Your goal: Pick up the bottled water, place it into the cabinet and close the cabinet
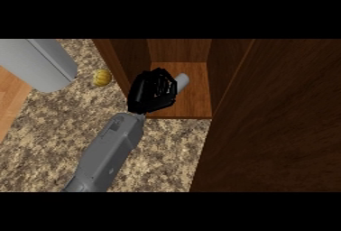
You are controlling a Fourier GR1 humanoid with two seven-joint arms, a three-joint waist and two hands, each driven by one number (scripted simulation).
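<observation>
One grey forearm comes in from the lower left, and by that position I read it as my left arm. Its black left hand [152, 92] is at the cabinet's open front, over the front left of the wooden shelf [194, 100]. The fingers are curled round the bottled water [181, 80]. Only the bottle's grey end shows, sticking out of the hand toward the upper right into the cabinet. Whether the bottle rests on the shelf is hidden by the hand. The dark cabinet door [279, 126] stands open at the right. My right hand is not visible.
A small round yellow object [101, 77] lies on the speckled counter [60, 135], just left of the cabinet's side wall [114, 58]. A large grey rounded object [40, 63] stands at the upper left. A light wooden surface [10, 101] borders the counter's left edge.
</observation>
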